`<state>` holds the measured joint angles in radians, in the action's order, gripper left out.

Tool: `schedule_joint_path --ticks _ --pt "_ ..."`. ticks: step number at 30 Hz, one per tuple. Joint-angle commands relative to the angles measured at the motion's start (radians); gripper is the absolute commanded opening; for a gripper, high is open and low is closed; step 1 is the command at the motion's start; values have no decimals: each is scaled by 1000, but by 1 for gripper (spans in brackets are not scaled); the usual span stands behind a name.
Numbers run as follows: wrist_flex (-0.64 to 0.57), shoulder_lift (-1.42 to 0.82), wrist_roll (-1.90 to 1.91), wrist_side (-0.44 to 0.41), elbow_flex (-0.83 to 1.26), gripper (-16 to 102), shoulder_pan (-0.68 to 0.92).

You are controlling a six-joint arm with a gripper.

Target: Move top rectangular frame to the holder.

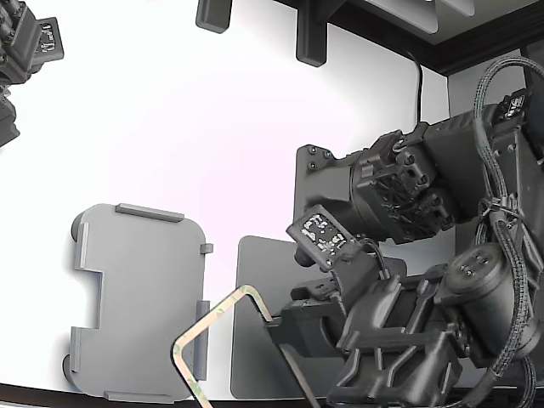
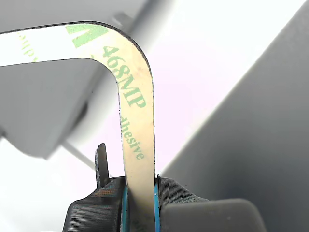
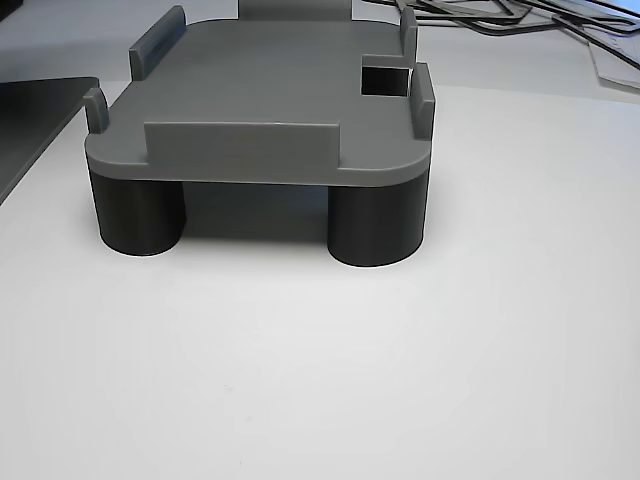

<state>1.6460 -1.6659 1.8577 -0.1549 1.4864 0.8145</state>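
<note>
The top rectangular frame point(image 1: 210, 317) is a thin beige ring with green print, lifted and tilted. It hangs over the gap between the holder and the dark mat. My gripper point(image 1: 272, 325) is shut on one of its sides. In the wrist view the blue-padded fingers point(image 2: 155, 203) pinch the frame's strip point(image 2: 136, 106), which reads "468MP adhesive". The holder point(image 1: 136, 297) is a light grey tray with raised tabs and a side notch, empty, at the exterior view's left. It stands on dark round legs in the other view point(image 3: 260, 90). The frame does not show in that view.
A dark grey flat mat point(image 1: 255, 357) lies under the gripper, right of the holder, and fills the wrist view's side point(image 2: 260, 145). A second arm point(image 1: 25, 51) sits at the exterior view's top left. Black fixtures point(image 1: 310, 34) stand at the back. Cables point(image 3: 500, 15) lie behind the holder.
</note>
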Motion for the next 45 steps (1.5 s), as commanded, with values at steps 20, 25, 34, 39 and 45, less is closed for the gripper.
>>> schedule_joint_path --ticks 20,25,34,39,45 --pt "11 221 319 -48 -158 -10 -224" --pt "11 229 308 -48 -163 -10 -255" --pt "9 264 357 -46 -199 -10 -259" --pt "9 270 380 -38 -199 -10 -259" --pt "9 287 383 -21 -192 -10 -259"
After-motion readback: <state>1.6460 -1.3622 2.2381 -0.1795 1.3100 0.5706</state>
